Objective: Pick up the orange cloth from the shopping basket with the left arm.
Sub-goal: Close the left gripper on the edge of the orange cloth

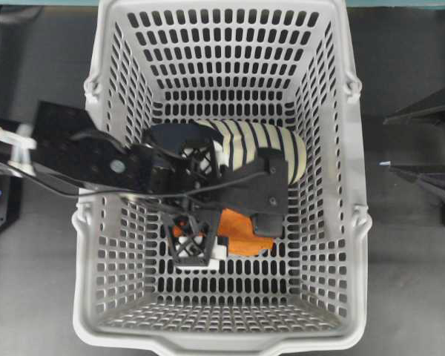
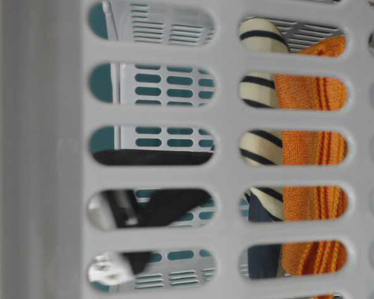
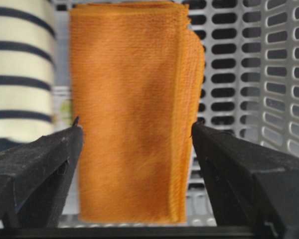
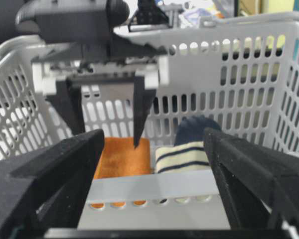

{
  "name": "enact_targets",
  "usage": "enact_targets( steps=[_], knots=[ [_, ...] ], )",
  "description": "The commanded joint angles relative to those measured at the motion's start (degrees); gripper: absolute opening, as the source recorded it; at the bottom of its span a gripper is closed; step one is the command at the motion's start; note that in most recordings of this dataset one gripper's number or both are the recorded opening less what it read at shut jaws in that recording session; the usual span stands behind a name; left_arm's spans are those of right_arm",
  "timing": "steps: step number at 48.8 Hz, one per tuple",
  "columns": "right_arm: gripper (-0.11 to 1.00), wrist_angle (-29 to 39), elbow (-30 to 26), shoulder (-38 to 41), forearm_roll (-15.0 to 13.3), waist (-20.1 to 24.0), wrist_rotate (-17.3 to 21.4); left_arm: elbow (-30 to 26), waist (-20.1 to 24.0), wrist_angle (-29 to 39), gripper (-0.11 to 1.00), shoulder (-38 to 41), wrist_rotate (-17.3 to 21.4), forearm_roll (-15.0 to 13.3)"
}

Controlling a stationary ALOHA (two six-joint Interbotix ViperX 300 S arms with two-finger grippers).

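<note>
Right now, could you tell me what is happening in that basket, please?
The left arm has reached down into the shopping basket, and the left gripper hangs open over the orange cloth, one finger on each side, not yet closed on it. A striped slipper lies beside the cloth. The right gripper waits open outside the basket, holding nothing.

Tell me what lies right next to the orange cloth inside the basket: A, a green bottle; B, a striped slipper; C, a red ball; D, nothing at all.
B: the navy-and-cream striped slipper lies right alongside the orange cloth on the floor of the basket, as the left wrist view and the overhead view both show.
</note>
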Motion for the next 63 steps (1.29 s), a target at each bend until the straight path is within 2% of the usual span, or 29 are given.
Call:
enact_targets(
  steps=[1, 29, 40, 43, 47, 57, 63],
  knots=[
    [0.77, 0.1, -1.5, -0.1, -0.1, 0.1, -0.1, -0.4, -0.3, -0.2, 0.85, 0.5, 0.0, 0.3],
    [0.77, 0.2, -1.2, -0.9, -0.1, 0.1, 0.0, 0.9, 0.0, -1.2, 0.85, 4.8, 0.0, 0.3],
    [0.77, 0.2, -1.3, -0.9, -0.1, 0.1, 0.0, 2.5, -0.2, -1.3, 0.8, 4.6, 0.1, 0.3],
    [0.77, 0.2, -1.2, -0.9, -0.1, 0.1, 0.0, 2.9, -0.2, -1.3, 0.75, 4.6, 0.2, 0.3],
    [0.77, 0.2, -1.3, -0.9, -0.1, 0.1, 0.0, 3.3, -0.2, -1.3, 0.62, 4.6, 0.3, 0.3],
    [0.77, 0.3, -1.2, -0.9, -0.1, 0.2, 0.0, 2.8, -0.2, -1.0, 0.14, 4.1, 0.2, 0.3],
    [0.77, 0.3, -1.2, -1.0, -0.1, 0.1, 0.0, 2.2, 0.0, -0.5, 0.13, 2.7, 0.3, 0.3]
  ],
)
